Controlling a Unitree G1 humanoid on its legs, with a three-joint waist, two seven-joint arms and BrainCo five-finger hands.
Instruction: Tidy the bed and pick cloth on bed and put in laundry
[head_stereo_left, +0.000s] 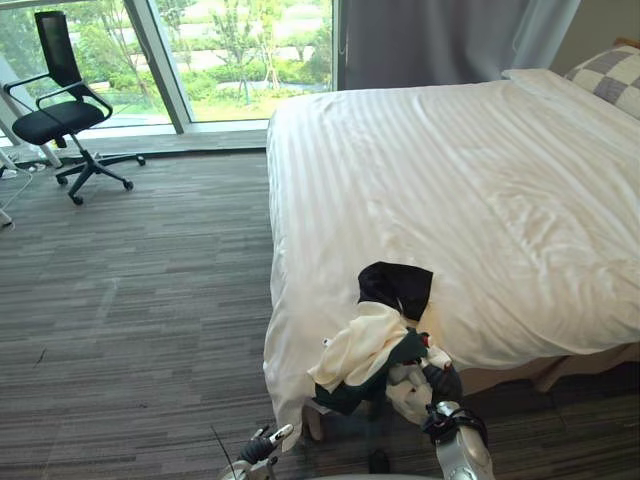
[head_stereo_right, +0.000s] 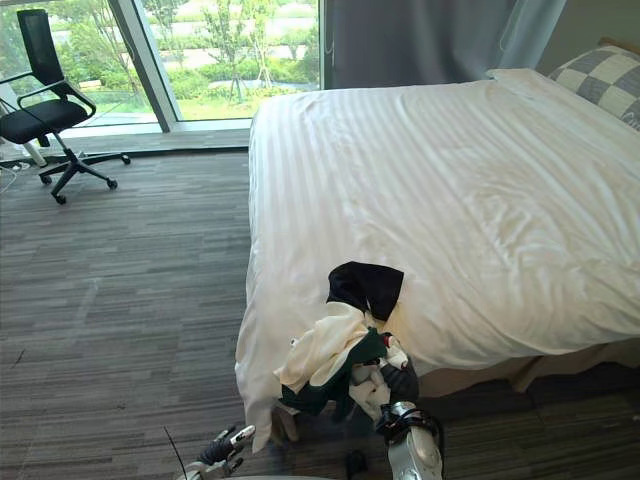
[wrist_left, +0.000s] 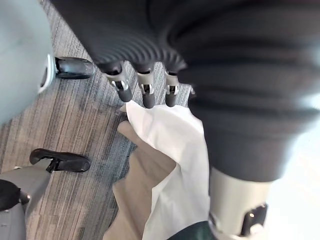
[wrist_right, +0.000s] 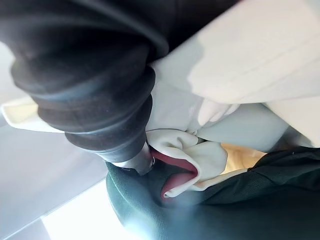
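A bundle of clothes (head_stereo_left: 365, 350) hangs over the near corner of the bed (head_stereo_left: 450, 170). It is made of a cream piece, a dark green piece (wrist_right: 240, 200) and a white piece with red trim (wrist_right: 185, 160). A black garment (head_stereo_left: 397, 285) lies on the white striped duvet just above it. My right hand (head_stereo_left: 440, 382) is pushed into the bundle from the right, with cloth wrapped around it. My left hand (head_stereo_left: 262, 445) hovers low by the bed's corner with straight fingers (wrist_left: 145, 92), holding nothing, just short of the hanging white sheet (wrist_left: 170, 140).
A black office chair (head_stereo_left: 60, 110) stands at the far left by the large window. A checkered pillow (head_stereo_left: 610, 75) lies at the bed's head. A grey curtain (head_stereo_left: 430, 40) hangs behind the bed. Grey carpet (head_stereo_left: 140, 300) stretches to the bed's left.
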